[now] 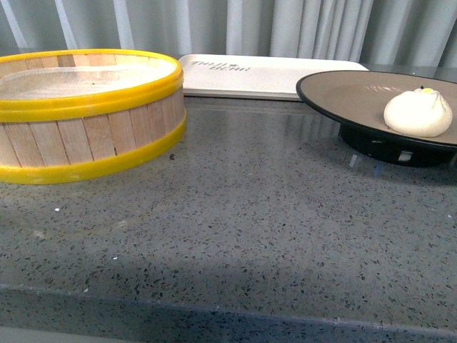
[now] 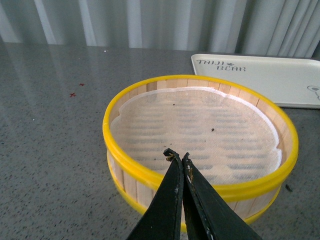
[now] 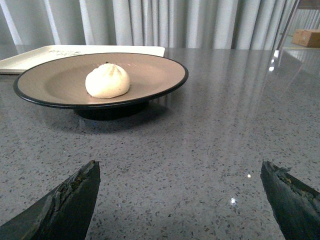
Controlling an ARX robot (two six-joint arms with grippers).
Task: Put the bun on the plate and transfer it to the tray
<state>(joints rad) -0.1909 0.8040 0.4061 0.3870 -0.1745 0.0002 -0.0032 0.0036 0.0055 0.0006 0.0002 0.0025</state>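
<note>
Our left gripper (image 2: 179,158), jaws pressed together on nothing, hangs over the near rim of the steamer basket (image 2: 250,187). Our right gripper (image 3: 179,169) gapes wide above bare countertop (image 3: 200,130), open room up to the plate (image 3: 55,82) ahead, where the bun (image 3: 107,80) sits. The tray (image 1: 285,78) lies behind both basket and plate.

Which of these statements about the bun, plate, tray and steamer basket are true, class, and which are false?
1. The bun lies on the plate. True.
2. The plate stands on the tray. False: it stands on the grey counter.
3. The steamer basket holds a second bun. False: only its liner shows inside.
4. The left tool is shut. True.
5. The right tool grips the bun. False: it is open, apart from the bun.
</note>
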